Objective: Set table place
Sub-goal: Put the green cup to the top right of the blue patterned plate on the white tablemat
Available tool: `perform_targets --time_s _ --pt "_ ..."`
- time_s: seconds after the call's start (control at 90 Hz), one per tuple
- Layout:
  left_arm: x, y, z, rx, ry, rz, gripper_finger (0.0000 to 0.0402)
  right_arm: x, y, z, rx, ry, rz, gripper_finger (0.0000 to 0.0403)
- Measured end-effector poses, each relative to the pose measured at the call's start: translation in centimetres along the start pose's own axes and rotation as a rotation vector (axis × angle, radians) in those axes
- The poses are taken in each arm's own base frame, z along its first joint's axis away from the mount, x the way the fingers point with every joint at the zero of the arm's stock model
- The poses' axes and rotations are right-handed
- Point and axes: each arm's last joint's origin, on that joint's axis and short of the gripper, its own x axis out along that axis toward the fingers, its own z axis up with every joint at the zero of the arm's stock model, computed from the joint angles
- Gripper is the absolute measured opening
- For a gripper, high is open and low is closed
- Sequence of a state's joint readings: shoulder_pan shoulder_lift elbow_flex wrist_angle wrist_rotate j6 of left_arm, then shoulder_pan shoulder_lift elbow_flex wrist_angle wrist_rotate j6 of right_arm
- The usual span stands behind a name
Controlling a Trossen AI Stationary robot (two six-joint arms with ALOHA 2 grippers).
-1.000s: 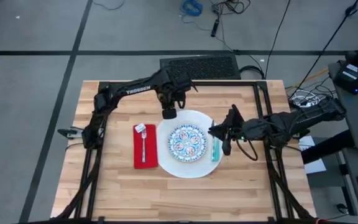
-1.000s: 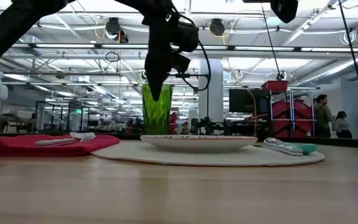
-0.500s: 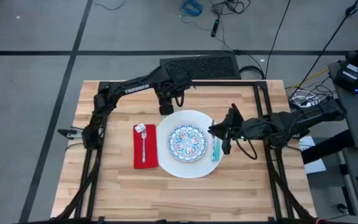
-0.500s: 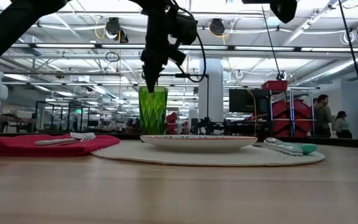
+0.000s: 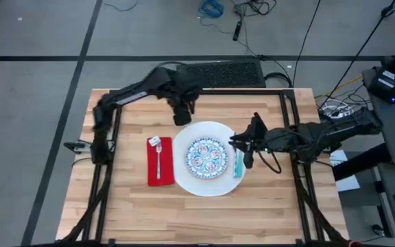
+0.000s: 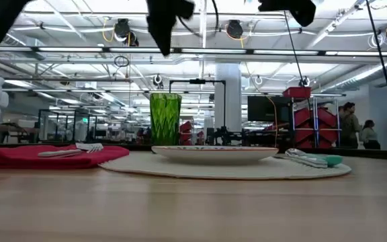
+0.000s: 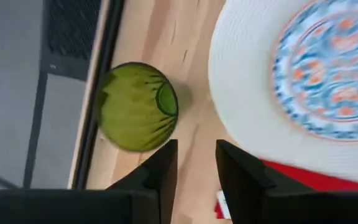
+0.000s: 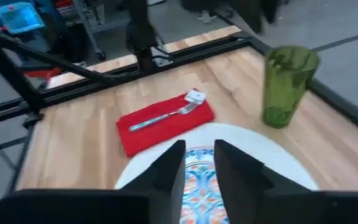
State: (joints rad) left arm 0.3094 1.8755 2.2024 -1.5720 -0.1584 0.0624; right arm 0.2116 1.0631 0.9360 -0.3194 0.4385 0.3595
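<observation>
Seven items of the place setting lie on the counter (image 5: 266,213): a large white plate (image 5: 184,175) at centre, a small blue-patterned plate (image 5: 206,156) on top of it, a red napkin (image 5: 151,168) just beside the plate toward the left edge with a silver fork (image 5: 158,158) lying on it, a teal-handled spoon (image 5: 238,165) and a knife at the plate's right rim, and a green tumbler (image 7: 137,115) standing upright near the far edge, just beyond the plate and apart from it. Left gripper (image 5: 182,113) is raised above the tumbler, clear of it, fingers (image 7: 160,177) released and holding nothing. Right gripper (image 5: 242,145) waits beside the spoon at the plate's right side, fingers (image 8: 166,168) slightly parted and empty.
</observation>
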Motion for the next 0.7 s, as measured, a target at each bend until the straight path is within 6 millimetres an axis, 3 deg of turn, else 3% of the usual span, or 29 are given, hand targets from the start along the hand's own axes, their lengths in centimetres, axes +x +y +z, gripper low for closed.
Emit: perform_targets --time_s 0.189,0.3,0.489,0.7 --pt "-5.8 -0.2 -3.2 -0.085 -0.153 -0.082 0.0095 2.8 -2.2 0.7 -0.015 0.019 0.013 0.0165" --pt "-7.5 -0.5 -5.3 -0.119 -0.179 -0.094 0.0095 5.0 -3.6 1.3 -0.058 -0.009 0.042 0.019" --pt "-7.4 -1.5 -8.8 -0.194 -0.12 -0.113 0.0095 9.0 -6.4 1.4 -0.148 -0.037 0.068 0.02" --pt "-4.6 -3.5 -12.4 -0.35 -0.015 -0.131 0.0095 13.7 -8.3 1.9 -0.262 0.013 0.124 0.0197"
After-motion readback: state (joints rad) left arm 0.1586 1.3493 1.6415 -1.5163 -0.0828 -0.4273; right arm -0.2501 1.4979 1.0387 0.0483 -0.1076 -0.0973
